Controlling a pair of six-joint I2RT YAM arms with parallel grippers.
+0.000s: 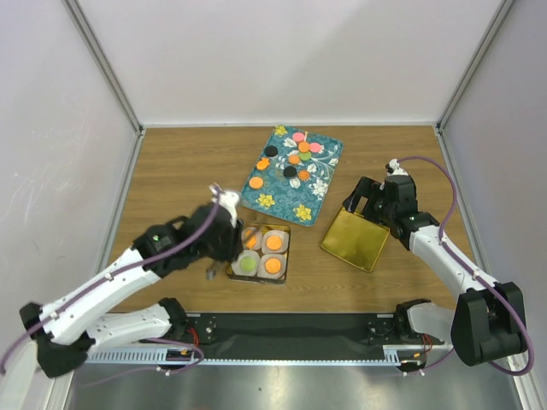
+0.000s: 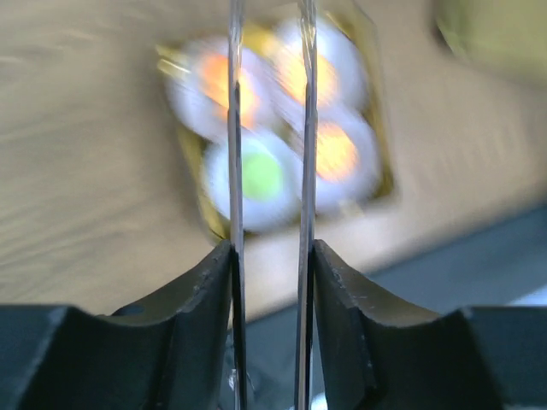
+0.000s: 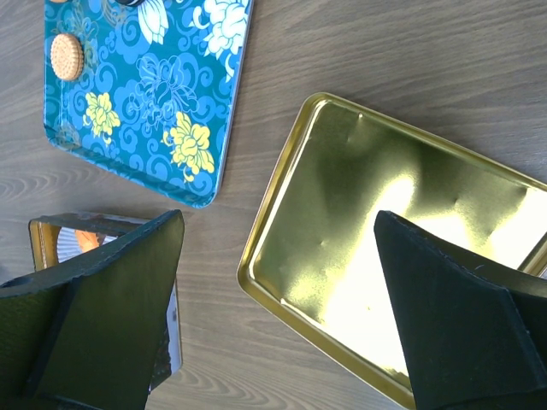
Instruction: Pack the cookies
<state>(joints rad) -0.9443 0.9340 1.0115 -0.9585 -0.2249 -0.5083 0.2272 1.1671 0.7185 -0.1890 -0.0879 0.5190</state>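
Several cookies (image 1: 293,158), orange, pink, green and black, lie on the teal flowered tray (image 1: 320,184). A gold tin (image 1: 232,272) holds white paper cups with three orange cookies (image 1: 273,243) and one green cookie (image 1: 248,265). My left gripper (image 1: 229,243) hovers at the tin's left side. It holds thin metal tweezers (image 2: 235,128), whose blades stand apart over the blurred tin (image 2: 192,184); their tips are out of view. My right gripper (image 1: 367,198) is open and empty above a bare gold tray (image 1: 355,237), also in the right wrist view (image 3: 282,256).
The teal tray's near corner (image 3: 162,111) carries a printed yellow flower, close to the bare gold tray (image 3: 342,196). White walls enclose the table on the left, back and right. A black strip (image 1: 291,326) runs along the near edge.
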